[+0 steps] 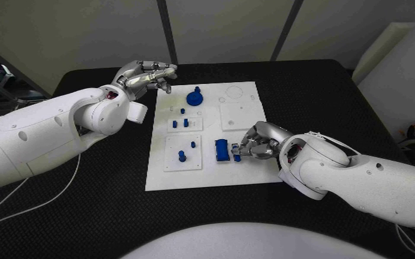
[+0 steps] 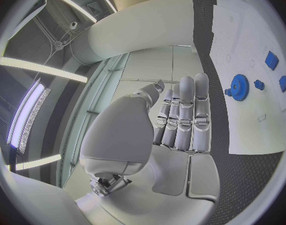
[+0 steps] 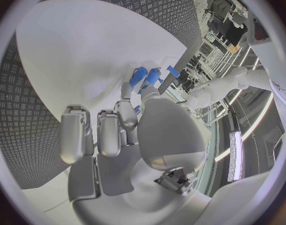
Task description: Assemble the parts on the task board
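Right robot hand (image 1: 258,141) is held well above the task board (image 1: 207,172), its fingertips over a small blue part (image 1: 236,151) near the board's lower middle; left robot hand (image 1: 145,77) hovers empty, fingers apart, off the board's far corner beside the blue gear (image 1: 195,97). I'd say a firm, square pinch before lifting is what matters, since the neighbouring blue block (image 1: 222,150) sits just beside it and could be nudged.

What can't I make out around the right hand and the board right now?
- Head view: whether the right hand grips the blue part; its fingers cover the contact.
- Right wrist view: the blue parts sit behind its fingertips.
- Left wrist view: the task board is cut by the rim.
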Tool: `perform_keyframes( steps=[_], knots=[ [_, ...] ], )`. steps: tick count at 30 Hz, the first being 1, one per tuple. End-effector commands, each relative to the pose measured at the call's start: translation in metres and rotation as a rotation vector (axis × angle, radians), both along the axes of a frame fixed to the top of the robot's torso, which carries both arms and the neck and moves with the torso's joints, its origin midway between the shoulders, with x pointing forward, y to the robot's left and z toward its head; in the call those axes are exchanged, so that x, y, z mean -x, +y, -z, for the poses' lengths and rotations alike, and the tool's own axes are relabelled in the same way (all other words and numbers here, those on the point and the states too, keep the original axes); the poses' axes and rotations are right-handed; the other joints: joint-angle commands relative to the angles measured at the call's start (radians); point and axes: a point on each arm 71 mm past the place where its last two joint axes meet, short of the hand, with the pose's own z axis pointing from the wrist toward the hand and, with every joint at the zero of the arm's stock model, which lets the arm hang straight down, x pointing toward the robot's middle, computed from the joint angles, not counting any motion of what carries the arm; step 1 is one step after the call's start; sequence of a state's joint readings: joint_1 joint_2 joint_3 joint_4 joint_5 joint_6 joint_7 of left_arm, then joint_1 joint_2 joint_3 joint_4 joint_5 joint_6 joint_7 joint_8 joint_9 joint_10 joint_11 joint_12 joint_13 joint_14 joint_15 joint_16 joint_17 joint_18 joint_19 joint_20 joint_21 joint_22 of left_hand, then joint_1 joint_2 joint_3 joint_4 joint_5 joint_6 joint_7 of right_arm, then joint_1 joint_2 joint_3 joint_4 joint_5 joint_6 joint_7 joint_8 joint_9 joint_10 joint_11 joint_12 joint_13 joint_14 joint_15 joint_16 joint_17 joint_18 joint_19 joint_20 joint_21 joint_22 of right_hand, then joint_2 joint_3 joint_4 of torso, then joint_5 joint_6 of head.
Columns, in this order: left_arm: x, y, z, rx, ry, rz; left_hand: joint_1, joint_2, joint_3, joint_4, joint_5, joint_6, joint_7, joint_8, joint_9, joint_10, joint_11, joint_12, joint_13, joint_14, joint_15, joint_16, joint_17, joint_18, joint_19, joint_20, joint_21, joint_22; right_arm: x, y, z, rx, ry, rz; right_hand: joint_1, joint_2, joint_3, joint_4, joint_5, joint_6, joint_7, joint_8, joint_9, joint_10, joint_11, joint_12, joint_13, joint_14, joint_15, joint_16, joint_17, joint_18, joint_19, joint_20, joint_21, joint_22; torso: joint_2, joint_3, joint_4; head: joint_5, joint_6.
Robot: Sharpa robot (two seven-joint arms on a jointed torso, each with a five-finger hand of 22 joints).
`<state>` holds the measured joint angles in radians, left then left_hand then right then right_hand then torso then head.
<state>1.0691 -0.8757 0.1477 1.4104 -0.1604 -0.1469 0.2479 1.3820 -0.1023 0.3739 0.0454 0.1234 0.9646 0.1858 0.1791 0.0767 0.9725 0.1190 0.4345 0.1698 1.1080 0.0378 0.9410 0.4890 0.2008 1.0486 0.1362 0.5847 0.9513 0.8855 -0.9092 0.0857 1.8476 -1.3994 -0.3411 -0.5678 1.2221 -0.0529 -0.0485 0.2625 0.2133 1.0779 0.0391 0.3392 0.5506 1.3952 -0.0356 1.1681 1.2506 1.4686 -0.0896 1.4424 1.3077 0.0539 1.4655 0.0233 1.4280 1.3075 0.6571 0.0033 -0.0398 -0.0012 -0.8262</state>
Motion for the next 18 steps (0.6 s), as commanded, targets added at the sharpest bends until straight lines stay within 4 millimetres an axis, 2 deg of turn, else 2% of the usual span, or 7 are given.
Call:
perform_keyframes(
  steps=[1,8,18],
  knots=[
    [0.0,-0.001,-0.001,0.008,-0.002,0.01,0.002,0.01,-0.006,0.0,0.007,-0.006,-0.001,0.007,-0.001,-0.007,-0.003,0.004,0.001,-0.006,0.003,-0.005,-0.001,-0.018,0.005,0.004,-0.004,-0.002,0.0,0.001,-0.006,-0.077,-0.054,-0.023,-0.013,0.001,-0.019,0.009,-0.015,0.0,0.005,0.005,0.002,0.0,0.008,-0.005,-0.001,0.068,-0.001,0.003,0.085,-0.006,0.013,-0.003,0.002,0.06,0.0,0.0004,-0.0006,0.0,0.002],
    [0.0,0.001,-0.001,0.007,-0.002,0.008,0.002,0.01,-0.006,0.0,0.007,-0.006,-0.001,0.007,-0.001,-0.007,-0.003,0.004,0.001,-0.006,0.003,-0.005,-0.001,-0.018,0.005,0.004,-0.004,-0.002,0.007,0.0,-0.01,-0.083,-0.044,-0.077,-0.004,0.0,-0.026,0.006,-0.018,-0.001,0.004,0.006,0.003,0.0,0.008,-0.005,0.0,0.068,-0.001,0.003,0.085,-0.006,0.013,-0.003,0.002,0.06,-0.001,0.0009,-0.0026,0.0,0.002],
    [0.0,0.002,-0.001,0.006,-0.001,0.006,0.002,0.01,-0.006,0.0,0.007,-0.006,-0.001,0.007,-0.001,-0.007,-0.003,0.004,0.001,-0.006,0.003,-0.005,-0.001,-0.018,0.005,0.004,-0.004,-0.002,0.013,-0.008,-0.007,-0.026,0.012,-0.119,0.02,0.004,-0.036,-0.004,-0.021,-0.001,0.004,0.008,0.006,0.0,0.007,-0.004,0.002,0.068,-0.001,0.003,0.085,-0.006,0.013,-0.003,0.002,0.061,0.0,-0.0003,-0.0025,-0.003,0.0]
  ],
)
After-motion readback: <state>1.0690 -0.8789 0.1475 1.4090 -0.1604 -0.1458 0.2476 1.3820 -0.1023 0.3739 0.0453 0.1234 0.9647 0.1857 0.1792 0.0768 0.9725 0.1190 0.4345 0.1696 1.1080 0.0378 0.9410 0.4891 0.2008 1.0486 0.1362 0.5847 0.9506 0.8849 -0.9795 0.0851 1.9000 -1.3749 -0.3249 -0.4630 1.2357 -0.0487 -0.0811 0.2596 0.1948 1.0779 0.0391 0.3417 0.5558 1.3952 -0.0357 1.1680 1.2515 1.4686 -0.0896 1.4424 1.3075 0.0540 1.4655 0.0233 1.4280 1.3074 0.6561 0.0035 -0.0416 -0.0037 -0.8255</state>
